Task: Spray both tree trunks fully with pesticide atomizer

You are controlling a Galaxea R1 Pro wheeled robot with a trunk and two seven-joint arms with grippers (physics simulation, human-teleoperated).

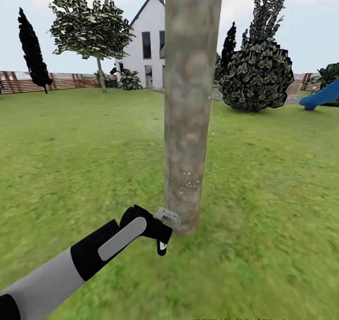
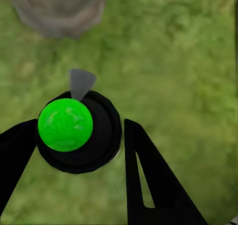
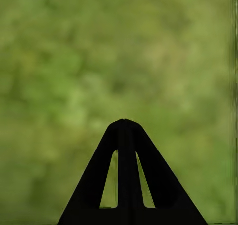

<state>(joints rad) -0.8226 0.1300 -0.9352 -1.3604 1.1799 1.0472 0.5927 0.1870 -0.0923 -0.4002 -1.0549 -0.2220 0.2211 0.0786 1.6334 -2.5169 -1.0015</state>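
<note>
Left gripper holds the pesticide atomizer between its fingers, low and just left of the near tree trunk. The atomizer is round, black and glossy with a green cap and a grey nozzle aimed at the trunk. Likely light, rigid and slippery, so best gripped across the body. Trunk is a smooth mottled grey-brown column; sparse white pesticide specks sit near its base. Right gripper is closed and empty over blurred lawn.

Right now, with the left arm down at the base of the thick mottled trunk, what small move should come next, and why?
Probably raise the left gripper, shut on the small black atomizer, up along the mottled grey-brown tree trunk while spraying: white pesticide specks show only in a low patch, and the bark above looks bare.
</note>
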